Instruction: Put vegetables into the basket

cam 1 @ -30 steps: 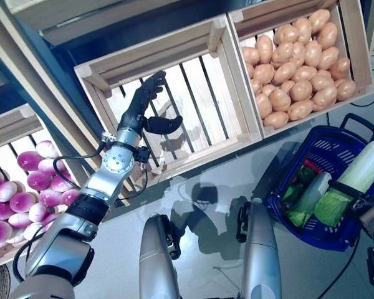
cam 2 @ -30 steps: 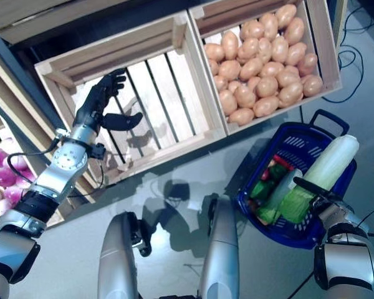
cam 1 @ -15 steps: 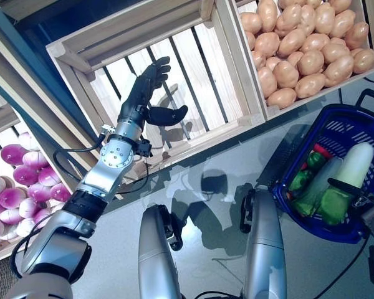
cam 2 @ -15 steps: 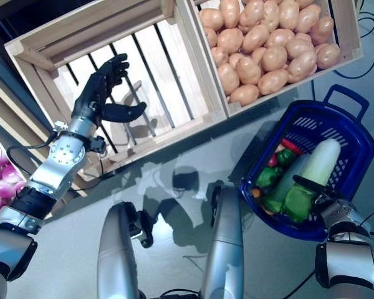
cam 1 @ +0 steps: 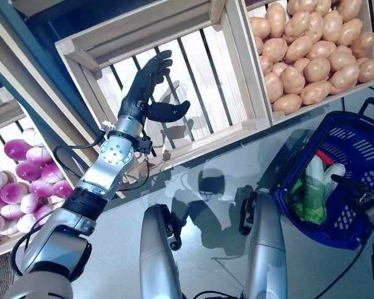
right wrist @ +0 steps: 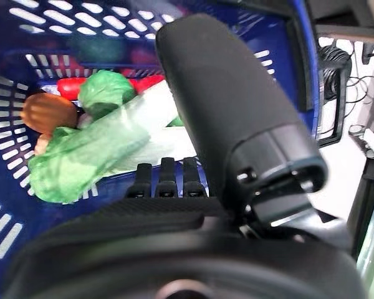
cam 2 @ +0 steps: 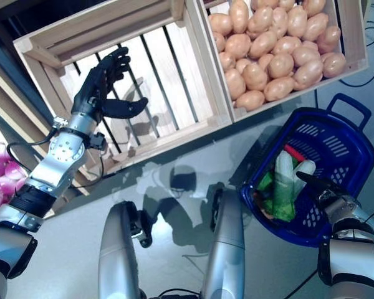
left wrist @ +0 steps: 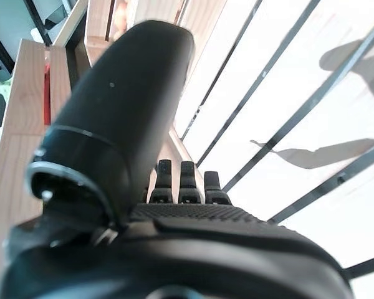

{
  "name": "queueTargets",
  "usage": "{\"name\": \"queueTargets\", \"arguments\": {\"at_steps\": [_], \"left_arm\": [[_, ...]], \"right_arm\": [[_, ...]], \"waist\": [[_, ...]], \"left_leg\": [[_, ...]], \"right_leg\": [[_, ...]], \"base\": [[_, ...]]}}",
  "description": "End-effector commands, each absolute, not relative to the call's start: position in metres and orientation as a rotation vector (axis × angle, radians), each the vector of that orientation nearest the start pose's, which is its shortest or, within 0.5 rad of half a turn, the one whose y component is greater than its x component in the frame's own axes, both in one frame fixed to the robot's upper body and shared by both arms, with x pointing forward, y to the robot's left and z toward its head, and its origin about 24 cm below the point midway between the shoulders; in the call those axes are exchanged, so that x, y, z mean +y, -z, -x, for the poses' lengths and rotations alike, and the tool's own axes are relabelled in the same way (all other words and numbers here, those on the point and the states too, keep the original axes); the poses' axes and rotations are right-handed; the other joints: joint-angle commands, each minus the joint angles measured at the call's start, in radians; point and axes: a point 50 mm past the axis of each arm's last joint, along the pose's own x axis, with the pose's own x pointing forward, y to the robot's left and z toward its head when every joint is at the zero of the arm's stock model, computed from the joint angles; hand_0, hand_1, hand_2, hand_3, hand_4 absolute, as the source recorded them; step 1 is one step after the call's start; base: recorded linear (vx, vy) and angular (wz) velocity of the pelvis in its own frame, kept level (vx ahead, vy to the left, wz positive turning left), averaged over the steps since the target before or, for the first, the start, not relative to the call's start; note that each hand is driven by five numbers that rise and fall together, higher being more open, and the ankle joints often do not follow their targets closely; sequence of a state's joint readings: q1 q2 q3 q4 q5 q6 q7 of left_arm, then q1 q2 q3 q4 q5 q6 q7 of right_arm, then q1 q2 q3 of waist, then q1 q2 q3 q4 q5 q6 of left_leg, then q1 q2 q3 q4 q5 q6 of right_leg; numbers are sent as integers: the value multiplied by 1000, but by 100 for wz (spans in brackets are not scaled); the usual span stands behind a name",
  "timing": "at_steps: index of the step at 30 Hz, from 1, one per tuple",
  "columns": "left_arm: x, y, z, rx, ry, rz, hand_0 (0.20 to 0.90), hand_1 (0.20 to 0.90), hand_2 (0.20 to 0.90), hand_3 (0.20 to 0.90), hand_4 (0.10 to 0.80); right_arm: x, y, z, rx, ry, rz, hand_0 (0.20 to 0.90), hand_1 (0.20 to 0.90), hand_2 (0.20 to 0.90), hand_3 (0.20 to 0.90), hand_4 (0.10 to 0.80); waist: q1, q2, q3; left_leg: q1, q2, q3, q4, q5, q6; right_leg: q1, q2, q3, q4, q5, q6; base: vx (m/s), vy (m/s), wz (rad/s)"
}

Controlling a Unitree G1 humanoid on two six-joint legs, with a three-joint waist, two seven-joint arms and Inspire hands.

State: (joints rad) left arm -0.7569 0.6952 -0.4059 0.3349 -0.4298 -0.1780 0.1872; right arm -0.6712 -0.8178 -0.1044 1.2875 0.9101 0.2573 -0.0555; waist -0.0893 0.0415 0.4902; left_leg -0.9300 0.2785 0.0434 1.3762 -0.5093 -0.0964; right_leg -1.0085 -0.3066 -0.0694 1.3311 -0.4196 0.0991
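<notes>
Right hand (cam 2: 325, 190), fingers straight and holding nothing, at rim of blue basket (cam 2: 344, 142) containing napa cabbage (right wrist: 106, 145) among other vegetables; left hand (cam 1: 143, 93), likewise open, raised over empty slatted crate (cam 1: 199, 75).

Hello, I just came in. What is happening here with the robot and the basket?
The robot is filling the blue basket on the floor with vegetables. A long pale green cabbage lies inside it among other vegetables, and the right hand is open over the basket. The left hand is open over the empty wooden crate, holding nothing.
</notes>
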Motion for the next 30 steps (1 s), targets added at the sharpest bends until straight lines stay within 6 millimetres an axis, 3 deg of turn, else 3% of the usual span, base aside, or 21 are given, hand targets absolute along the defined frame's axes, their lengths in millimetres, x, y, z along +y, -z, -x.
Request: {"name": "queueTargets", "arguments": {"at_steps": [1,5,6,7,10,13,18,20,24,30], "left_arm": [[192,-254,-348,-670,85,-302,900,900,900,900,800],[190,-239,-352,-625,87,-282,900,900,900,900,800],[189,-235,-353,-612,92,-278,900,900,900,900,800],[188,-234,-353,-608,94,-277,900,900,900,900,800],[188,-223,-353,-588,91,-264,900,900,900,900,800],[192,-207,-351,-549,75,-241,900,900,900,900,800],[193,-148,-331,-440,81,-173,900,900,900,900,800],[195,-123,-320,-385,92,-122,900,900,900,900,800],[194,-68,-291,-268,103,-23,900,900,900,900,800],[187,-29,-268,-174,134,-4,900,900,900,900,800]], "right_arm": [[-421,-48,-255,466,838,-442,900,900,900,900,800],[-411,-46,-266,430,808,-428,900,900,900,900,800],[-407,-47,-270,407,803,-421,900,900,900,900,800],[-407,-47,-271,402,803,-420,900,900,900,900,800],[-394,-50,-284,299,807,-382,900,900,900,900,800],[-378,-46,-288,209,846,-369,900,900,900,900,800],[-336,-28,-273,120,890,-308,900,900,900,900,800],[-319,-24,-267,92,888,-287,900,900,900,900,800],[-281,-20,-256,24,843,-111,900,900,900,900,800],[-233,-20,-260,-64,606,159,900,900,900,900,800]], "waist": [[5,-38,-137],[8,-44,-161],[9,-48,-167],[10,-47,-169],[16,-58,-194],[13,-66,-217],[11,-73,-280],[13,-70,-307],[11,-61,-391],[21,-58,-447]], "left_leg": [[61,-28,52,-76,8,20],[163,-22,76,-234,63,21],[185,-19,91,-289,105,32],[201,-20,86,-286,80,25],[285,-20,117,-436,171,33],[359,-18,136,-536,205,38],[529,-28,165,-738,284,36],[605,-41,184,-835,326,30],[787,-98,221,-1117,442,22],[913,-158,204,-1345,518,20]], "right_leg": [[139,8,-36,-111,43,-20],[235,11,-37,-253,96,-15],[256,8,-44,-306,137,-23],[269,9,-39,-299,114,-13],[357,14,-59,-429,180,-19],[436,26,-72,-506,198,-16],[635,69,-93,-725,247,-14],[706,91,-97,-818,270,-10],[869,156,-92,-1093,353,5],[984,182,-91,-1291,436,27]], "base": [[80,34,0],[63,45,-2],[62,40,0],[-13,38,-3],[60,54,-9],[103,47,-2],[233,46,-2],[276,78,-1],[308,98,-3],[164,67,-4]]}}
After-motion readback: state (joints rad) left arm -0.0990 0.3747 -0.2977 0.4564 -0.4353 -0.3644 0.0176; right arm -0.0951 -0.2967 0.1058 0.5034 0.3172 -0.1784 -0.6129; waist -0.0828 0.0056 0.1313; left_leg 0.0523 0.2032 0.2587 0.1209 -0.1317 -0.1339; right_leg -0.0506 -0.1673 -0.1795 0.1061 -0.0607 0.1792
